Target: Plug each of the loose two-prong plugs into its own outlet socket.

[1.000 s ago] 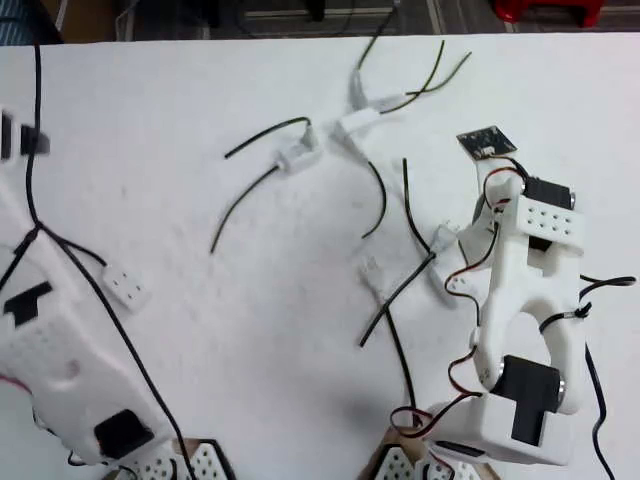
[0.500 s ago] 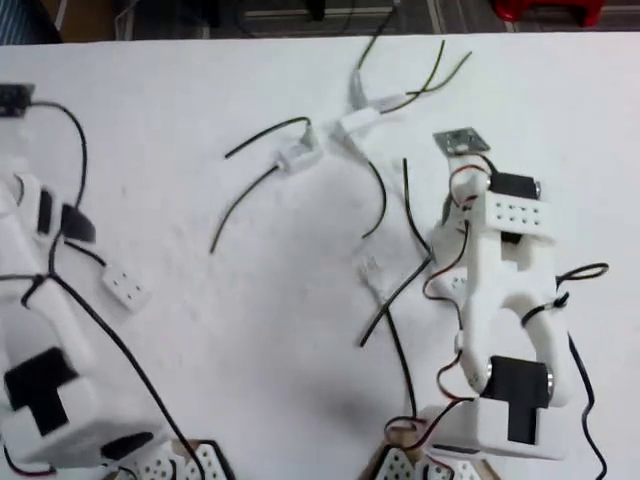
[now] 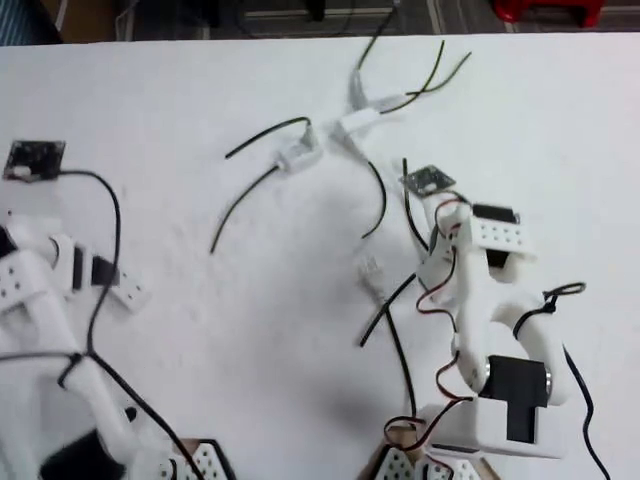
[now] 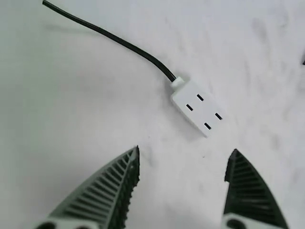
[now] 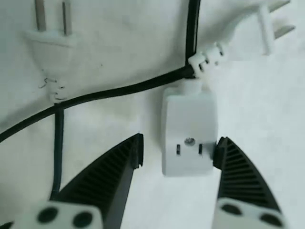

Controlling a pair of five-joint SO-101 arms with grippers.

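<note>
Hovering over the white bench (image 3: 180, 90), both arms have their grippers spread and hold nothing. The left gripper (image 4: 183, 155) sits just short of a white outlet socket (image 4: 198, 107) with four slots. That socket lies flat on the bench, not touched, and a black cord (image 4: 119, 43) runs off it. The right gripper (image 5: 178, 143) straddles a second socket (image 5: 188, 129), which lies flat between the fingers, with one finger (image 5: 236, 167) just beside its side. Near this socket lies a loose two-prong plug (image 5: 50, 36), prongs pointing away from the gripper. Another plug (image 5: 243, 24) lies beside the socket's cord end. Farther up the bench lie more white connectors (image 3: 297, 153) on black cords; cannot tell if any are mated.
</note>
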